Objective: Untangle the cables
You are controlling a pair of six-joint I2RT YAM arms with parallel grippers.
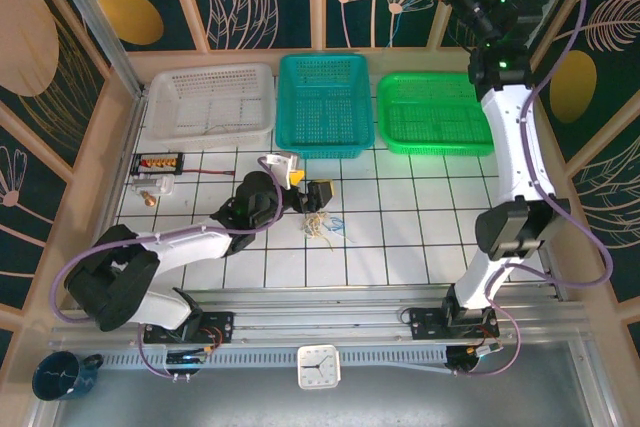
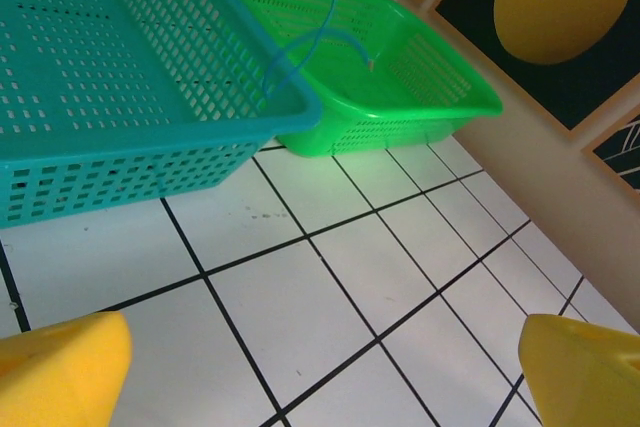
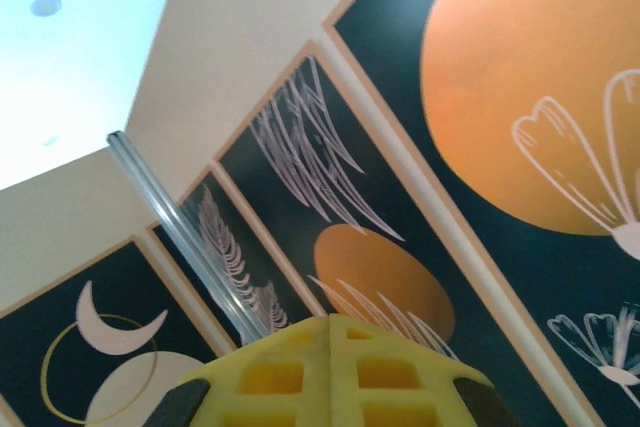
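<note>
Wide apart, the left fingers point(image 2: 60, 372) show as two yellow tips at the bottom corners of the left wrist view, with nothing but bare white tile between them. The right fingers point(image 3: 290, 377) are pressed together, yellow pad against yellow pad, holding a thin blue wire, and they point up toward the painted wall panels and the ceiling.

From above, the left arm point(image 1: 190, 242) reaches in over the middle of the counter point(image 1: 400, 237), and its fingers sit just behind the cables point(image 1: 320, 225). The cables lie as a small loose knot of pale and blue wires on the white tiles, near the centre of the counter and on the near side of the left fingers, not between them. The fingers do not touch the knot.

In the left wrist view a thin blue wire point(image 2: 322, 39) hangs down in front of the teal basket point(image 2: 120, 97) and the green basket point(image 2: 410, 77). Its loose end curls over the green one and its upper end runs out of the frame.

The right arm point(image 1: 515, 147) stands tall on the right, raised above the green basket. A white basket point(image 1: 210, 102) sits left of the teal one along the far edge. A small board with a red wire point(image 1: 158, 162) lies on the left of the counter. A clock point(image 1: 318, 367) and a dark blue mug point(image 1: 65, 375) sit at the near edge.
</note>
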